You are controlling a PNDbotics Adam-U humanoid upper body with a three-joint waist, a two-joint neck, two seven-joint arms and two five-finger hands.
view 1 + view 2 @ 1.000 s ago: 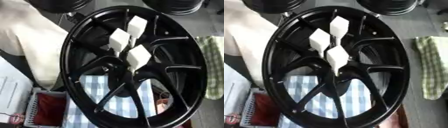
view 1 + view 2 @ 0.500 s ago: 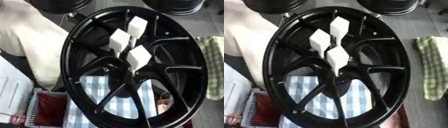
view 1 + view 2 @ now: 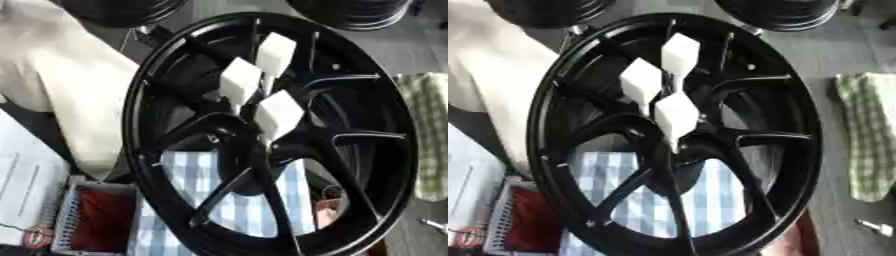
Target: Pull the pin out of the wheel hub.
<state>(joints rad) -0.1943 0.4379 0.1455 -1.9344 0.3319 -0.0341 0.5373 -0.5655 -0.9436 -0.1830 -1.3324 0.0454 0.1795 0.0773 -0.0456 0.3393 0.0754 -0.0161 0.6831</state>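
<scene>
A large black spoked wheel hub (image 3: pixel 175 75) fills both views, tilted with its face toward me. Three white block-shaped pins stick out near its centre: one highest (image 3: pixel 276 52), one to its lower left (image 3: pixel 240 81), and one lowest over the hub's middle (image 3: pixel 278 112). Thin stems run from the blocks down into the hub. Neither of my hands shows in either view, and nothing touches the pins.
A white cloth (image 3: pixel 61 85) lies left of the wheel and a blue checked cloth (image 3: pixel 236 205) beneath it. A white basket with red contents (image 3: pixel 92 220) sits lower left. At the right are a green checked towel (image 3: pixel 868 135) and a small metal piece (image 3: pixel 874 227). More black wheels (image 3: pixel 780 12) stand behind.
The whole picture has drifted slightly downward, so the camera moved. The wheel hub and the white pins stand as before.
</scene>
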